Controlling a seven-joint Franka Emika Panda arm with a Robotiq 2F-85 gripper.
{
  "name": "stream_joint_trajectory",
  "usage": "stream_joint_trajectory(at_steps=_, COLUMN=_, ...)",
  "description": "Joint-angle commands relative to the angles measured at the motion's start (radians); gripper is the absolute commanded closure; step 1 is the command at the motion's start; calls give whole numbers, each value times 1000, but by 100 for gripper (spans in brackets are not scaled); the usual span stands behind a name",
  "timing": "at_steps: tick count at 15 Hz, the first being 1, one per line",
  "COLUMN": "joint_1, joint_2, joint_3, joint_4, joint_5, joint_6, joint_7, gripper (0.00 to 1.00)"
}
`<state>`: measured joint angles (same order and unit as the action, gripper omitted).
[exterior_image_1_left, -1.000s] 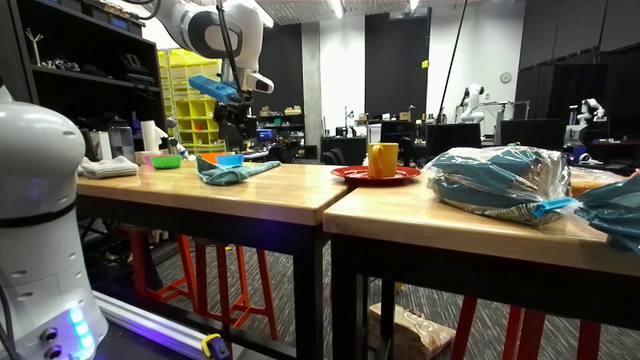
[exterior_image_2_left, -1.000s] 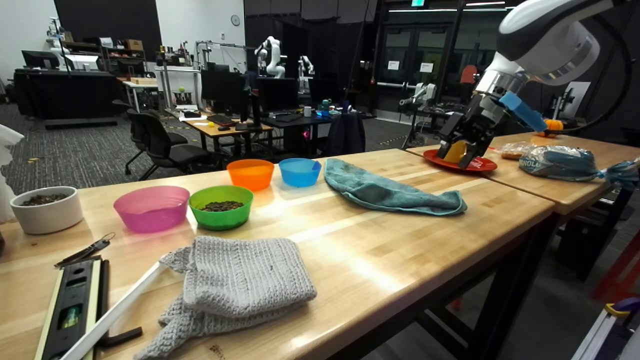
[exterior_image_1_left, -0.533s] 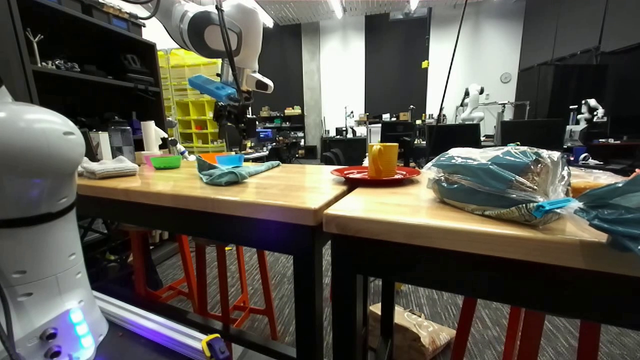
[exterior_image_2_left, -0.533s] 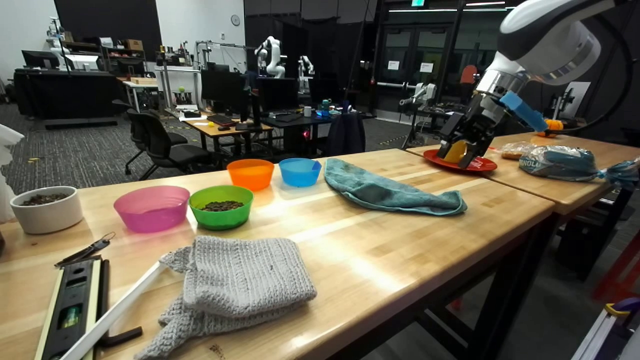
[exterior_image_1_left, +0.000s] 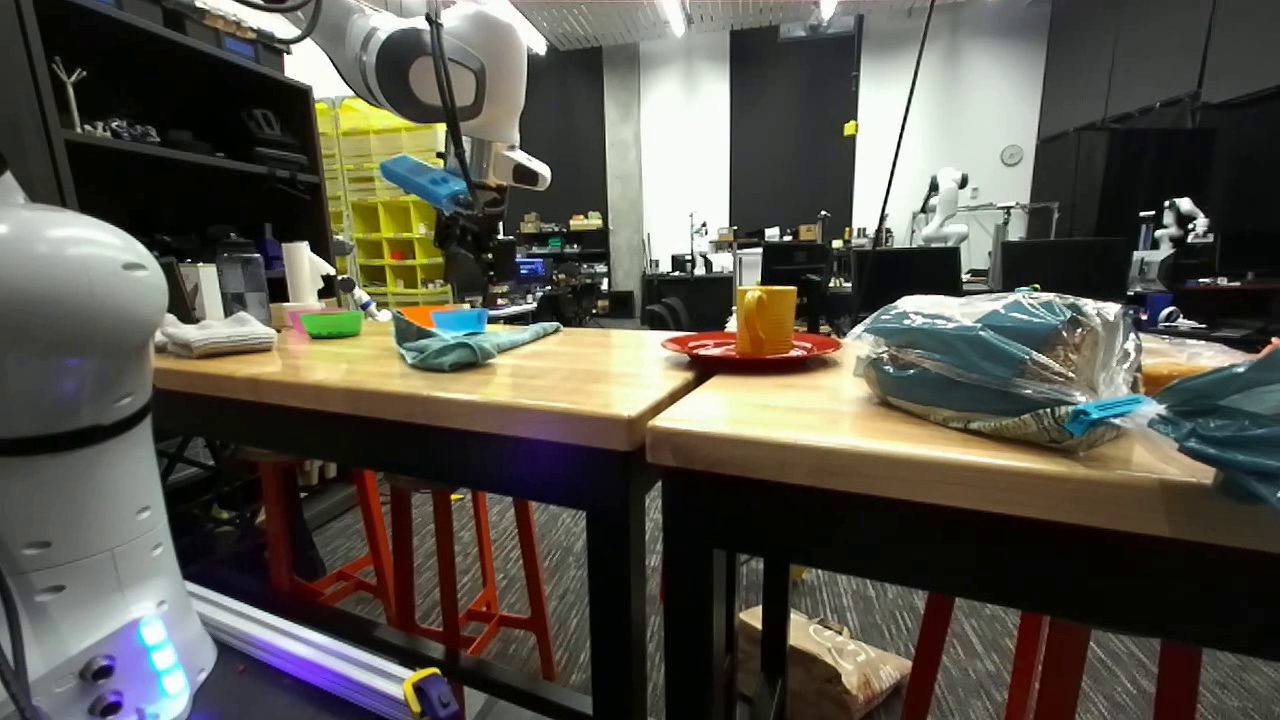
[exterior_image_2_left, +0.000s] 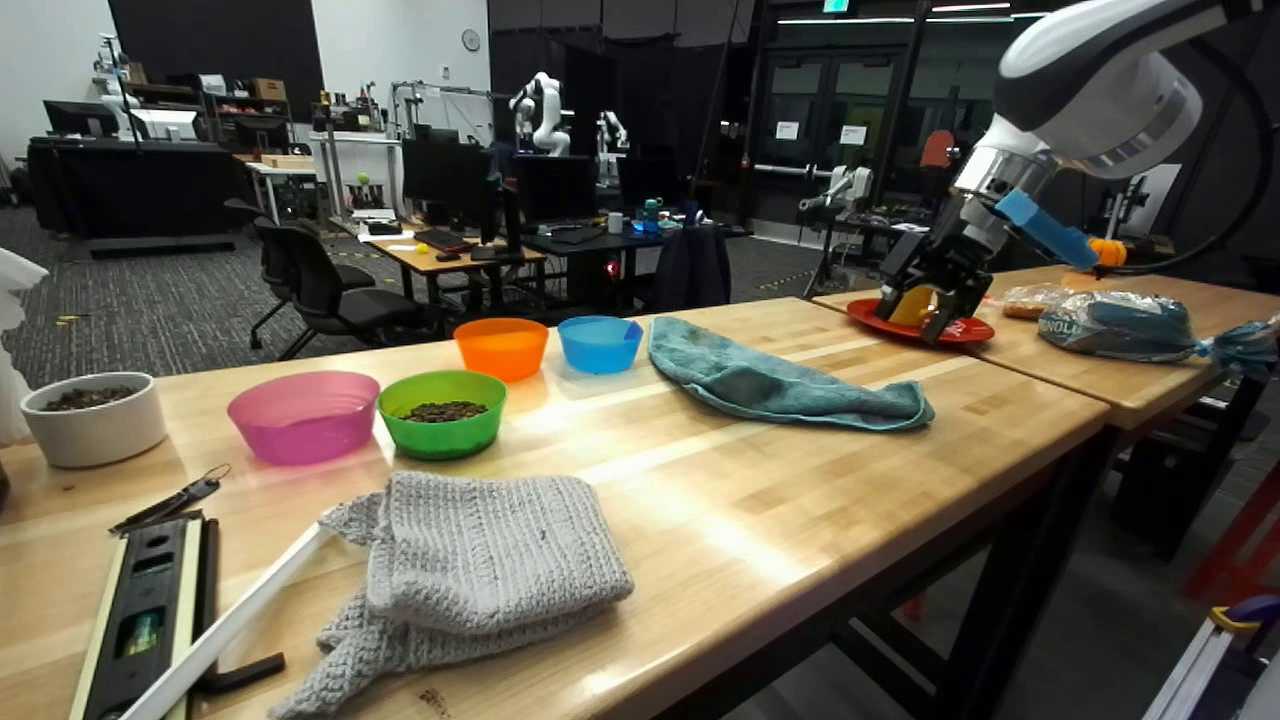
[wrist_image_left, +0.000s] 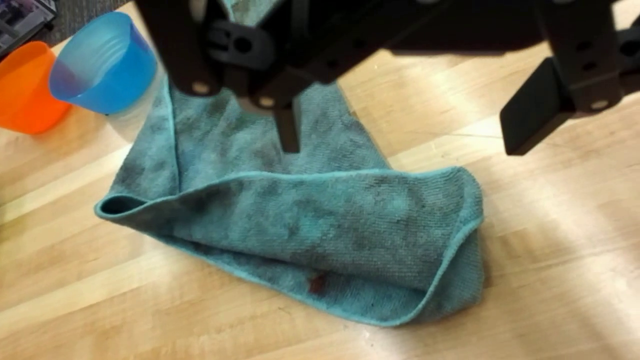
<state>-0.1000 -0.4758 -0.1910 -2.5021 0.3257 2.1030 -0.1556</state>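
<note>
- Above the teal towel (wrist_image_left: 310, 225), my gripper (wrist_image_left: 403, 142) hangs with its fingers (wrist_image_left: 287, 131) spread wide apart and nothing between them; an exterior view shows a gap under my fingertips, so I judge that I touch nothing.
- On the wooden tabletop (wrist_image_left: 125, 305), the towel lies loose and rumpled. Toward the bottom of the wrist view it is turned over on itself, with a hem crossing its middle and a small open loop at one end of the fold.
- Beyond that fold the cloth runs flatter toward the top of the wrist view, where my own hardware hides part of it.
- Seen from the wrist, one of my fingers stands over cloth and the other over bare wood, so I seem to straddle an edge of the towel.
- As for progress, I judge this an early point in handling the cloth: I am placed over it, but no grip is made and nothing is lifted.
- Just beside the towel stands a blue bowl (wrist_image_left: 107, 75), and next to that an orange bowl (wrist_image_left: 30, 95).
- Farther along sit a green bowl (exterior_image_2_left: 440, 440) holding brown pellets (exterior_image_2_left: 445, 412), a pink bowl (exterior_image_2_left: 305, 425) and a grey knit cloth (exterior_image_2_left: 500, 550).
- Well apart from me, a yellow mug (exterior_image_1_left: 770, 325) stands upright on a red plate (exterior_image_1_left: 690, 347), near a plastic bag (exterior_image_1_left: 1000, 360).
</note>
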Motion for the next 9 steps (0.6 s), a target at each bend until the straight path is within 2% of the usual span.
stream_joint_trajectory(at_steps=1, joint_1=-35, joint_2=-38, joint_3=9, joint_4=-32, joint_5=-42, joint_6=-1, joint_7=56, gripper=0)
stream_joint_trajectory(at_steps=5, joint_1=-60, joint_2=-42, joint_3=6, joint_4=-57, joint_5=-75, joint_6=-18, joint_7=84, gripper=0)
stream_joint_trajectory(at_steps=9, joint_1=-47, joint_2=-25, joint_3=-18, joint_4=-85, joint_5=-27, joint_6=-18, joint_7=57, gripper=0)
